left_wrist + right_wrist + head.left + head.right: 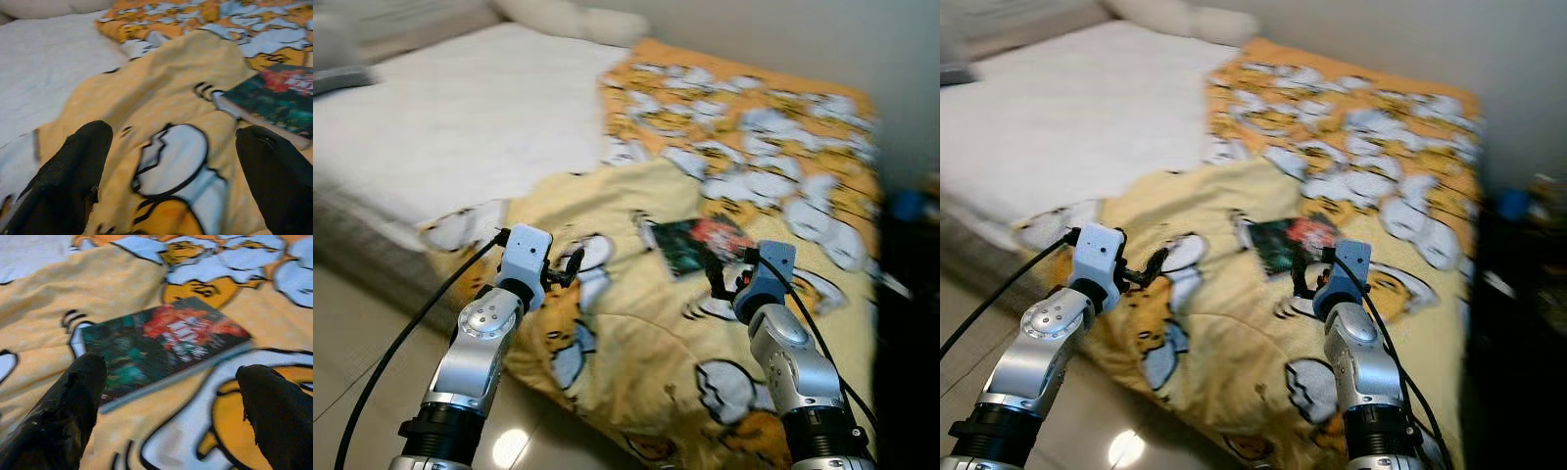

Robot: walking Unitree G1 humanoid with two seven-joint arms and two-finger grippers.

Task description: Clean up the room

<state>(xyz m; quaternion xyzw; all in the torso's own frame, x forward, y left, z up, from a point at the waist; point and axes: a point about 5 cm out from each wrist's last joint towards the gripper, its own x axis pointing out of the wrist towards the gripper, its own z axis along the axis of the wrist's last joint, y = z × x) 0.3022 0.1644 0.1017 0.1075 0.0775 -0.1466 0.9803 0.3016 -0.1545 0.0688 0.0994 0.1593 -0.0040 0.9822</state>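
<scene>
A dark book with a red and green cover (698, 245) lies flat on the yellow cartoon-print blanket (636, 323) spread over the bed. My right gripper (722, 279) hovers open just short of the book's near edge; in the right wrist view the book (161, 345) lies ahead between the two black fingers (63, 416). My left gripper (570, 266) is open above the blanket, to the left of the book, with nothing between its fingers (63, 176). A corner of the book (279, 98) shows in the left wrist view.
The white mattress (460, 108) with pillows (578, 20) at its head takes up the left. A dark piece of furniture (906, 294) stands at the right beside the bed. Tiled floor (352, 343) lies along the bed's near left side.
</scene>
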